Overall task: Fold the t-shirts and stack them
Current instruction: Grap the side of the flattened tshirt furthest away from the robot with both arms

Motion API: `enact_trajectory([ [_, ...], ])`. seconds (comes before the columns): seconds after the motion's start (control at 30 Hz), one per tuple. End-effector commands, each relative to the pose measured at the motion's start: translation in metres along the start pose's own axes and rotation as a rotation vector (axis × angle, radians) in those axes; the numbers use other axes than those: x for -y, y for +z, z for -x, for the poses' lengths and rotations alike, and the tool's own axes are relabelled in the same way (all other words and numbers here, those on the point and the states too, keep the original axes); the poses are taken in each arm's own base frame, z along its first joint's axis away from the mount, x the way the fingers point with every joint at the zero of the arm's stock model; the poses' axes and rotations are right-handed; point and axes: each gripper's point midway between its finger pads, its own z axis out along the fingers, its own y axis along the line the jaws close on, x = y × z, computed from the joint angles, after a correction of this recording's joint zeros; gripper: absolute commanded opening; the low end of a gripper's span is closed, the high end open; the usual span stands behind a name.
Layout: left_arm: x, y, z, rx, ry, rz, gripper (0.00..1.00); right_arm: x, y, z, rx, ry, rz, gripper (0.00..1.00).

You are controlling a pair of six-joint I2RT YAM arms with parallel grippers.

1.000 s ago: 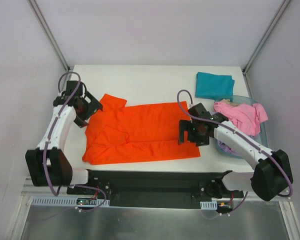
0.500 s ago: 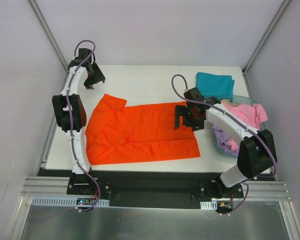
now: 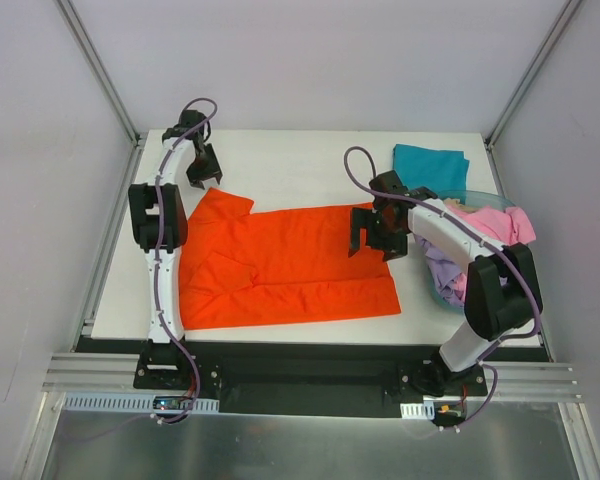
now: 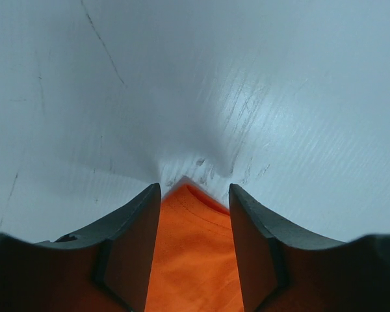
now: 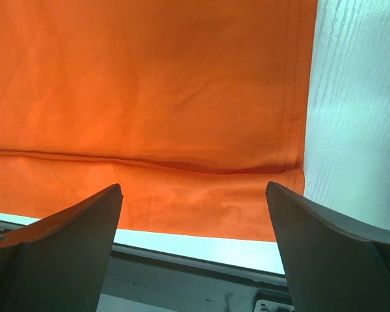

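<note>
A bright orange-red t-shirt [image 3: 280,265] lies spread flat across the middle of the table. My left gripper [image 3: 202,178] is stretched to its far left sleeve. In the left wrist view that gripper [image 4: 194,188] straddles the sleeve's pointed corner [image 4: 192,260], jaws narrowed with a gap still showing around the cloth. My right gripper [image 3: 372,238] hovers wide open over the shirt's right hem; in the right wrist view it [image 5: 194,188] has the hem [image 5: 292,97] and front corner below it. A folded teal t-shirt [image 3: 430,168] lies at the back right. Pink [image 3: 488,225] and lavender [image 3: 442,270] t-shirts sit in the tub.
The translucent blue tub [image 3: 442,297] stands at the table's right edge, beside my right arm. White walls and metal posts close in the back and sides. The table's near edge and a black rail [image 5: 182,273] lie just beyond the shirt's front hem.
My left arm swung from the shirt's left side out to the far sleeve corner, and its jaws narrowed. My right gripper drifted slightly back over the right hem, still wide open.
</note>
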Motion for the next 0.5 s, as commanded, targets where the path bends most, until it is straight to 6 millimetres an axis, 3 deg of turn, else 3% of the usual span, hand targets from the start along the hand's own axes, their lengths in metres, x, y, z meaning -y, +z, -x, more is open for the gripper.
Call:
enact_trajectory([
  [0.0,-0.006,-0.003,-0.014,-0.017,0.039,0.075,0.44,-0.007,-0.01,0.016,0.048,-0.008,0.035,0.97],
  [0.23,-0.017,0.002,-0.039,-0.079,0.039,0.118,0.28,0.001,-0.014,0.026,0.086,-0.009,0.01,0.97],
  [0.37,-0.011,0.0,-0.042,-0.092,0.038,0.09,0.07,0.009,-0.014,0.046,0.131,-0.004,-0.03,0.97],
  [0.4,-0.01,-0.001,-0.041,-0.09,0.033,0.083,0.0,0.009,-0.019,0.06,0.156,0.007,-0.031,0.97],
  [0.47,-0.005,-0.005,-0.039,-0.085,0.033,0.067,0.0,0.009,-0.012,0.073,0.147,0.022,-0.035,0.97],
])
